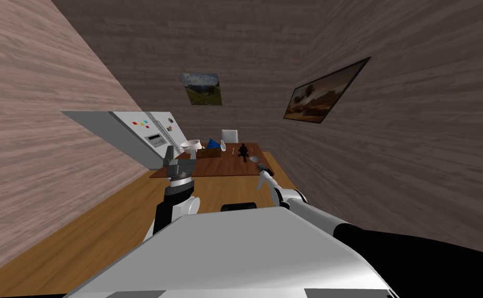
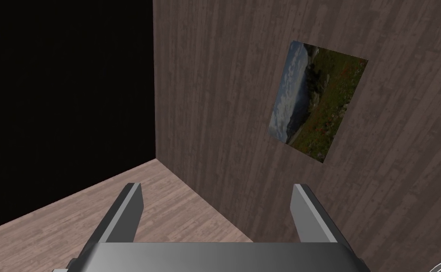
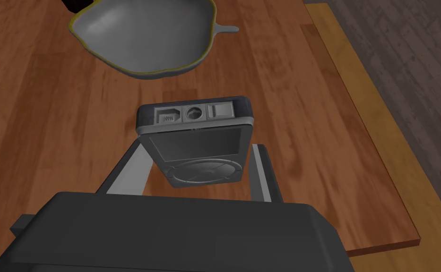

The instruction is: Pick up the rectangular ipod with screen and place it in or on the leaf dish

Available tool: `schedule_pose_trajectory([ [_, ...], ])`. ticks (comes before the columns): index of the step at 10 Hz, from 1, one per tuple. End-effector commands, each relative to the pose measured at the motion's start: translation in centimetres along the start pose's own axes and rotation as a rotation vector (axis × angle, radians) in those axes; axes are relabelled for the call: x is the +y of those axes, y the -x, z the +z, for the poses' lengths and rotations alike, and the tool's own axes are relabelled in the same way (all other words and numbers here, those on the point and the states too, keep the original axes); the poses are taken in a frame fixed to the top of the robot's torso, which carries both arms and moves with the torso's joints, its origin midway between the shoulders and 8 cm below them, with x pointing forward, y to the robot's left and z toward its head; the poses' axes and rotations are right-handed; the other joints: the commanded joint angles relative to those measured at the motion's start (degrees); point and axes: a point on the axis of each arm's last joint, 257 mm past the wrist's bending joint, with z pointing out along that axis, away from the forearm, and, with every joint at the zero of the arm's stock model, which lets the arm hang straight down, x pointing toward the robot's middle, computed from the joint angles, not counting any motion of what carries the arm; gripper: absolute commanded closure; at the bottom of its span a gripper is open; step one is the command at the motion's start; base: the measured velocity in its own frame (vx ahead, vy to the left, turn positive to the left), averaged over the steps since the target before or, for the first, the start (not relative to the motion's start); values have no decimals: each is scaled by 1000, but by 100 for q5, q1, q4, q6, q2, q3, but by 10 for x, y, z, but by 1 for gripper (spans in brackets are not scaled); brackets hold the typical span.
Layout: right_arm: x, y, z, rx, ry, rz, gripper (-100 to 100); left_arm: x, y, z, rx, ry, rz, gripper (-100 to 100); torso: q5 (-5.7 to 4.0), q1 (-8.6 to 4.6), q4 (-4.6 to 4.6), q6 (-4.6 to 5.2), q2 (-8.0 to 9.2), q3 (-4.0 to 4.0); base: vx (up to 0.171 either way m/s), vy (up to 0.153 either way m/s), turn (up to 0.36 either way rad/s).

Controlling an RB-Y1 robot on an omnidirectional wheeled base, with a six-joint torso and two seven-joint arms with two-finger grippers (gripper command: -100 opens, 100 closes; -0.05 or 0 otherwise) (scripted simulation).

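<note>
Our right gripper clamps the grey ipod by its long sides, screen and wheel showing, over the wooden table near a corner. The leaf dish, grey with a yellowish rim, lies on the table just beyond the ipod, apart from it. Our left gripper hangs raised beside the fridge, fingers spread apart.

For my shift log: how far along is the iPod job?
Done: the right pincer is shut on the dark grey rectangular iPod with a screen. In hand: it holds it over the brown wooden table, short of the grey, yellow-rimmed leaf-shaped dish. To do: carry it into the empty dish, release.
</note>
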Motion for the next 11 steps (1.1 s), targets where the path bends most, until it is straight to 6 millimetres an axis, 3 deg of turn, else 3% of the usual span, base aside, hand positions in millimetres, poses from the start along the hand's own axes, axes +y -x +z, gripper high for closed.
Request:
schedule_pose_trajectory([
  [1, 1, -9, 1, 8, 1, 2, 100, 0, 0, 0, 0, 0, 0, 0, 0, 0, 0, 0, 0, 0, -15, 97, -87],
  [8, -16, -53, 14, 1, -59, -8, 100, 0, 0, 0, 0, 0, 0, 0, -13, -25, -8, -13, -49, -27, 69, 50, -84],
  [11, -25, -60, 16, -5, -81, -5, 100, 0, 0, 0, 0, 0, 0, 0, -16, -39, -10, -16, -39, -24, 68, 11, -43],
])
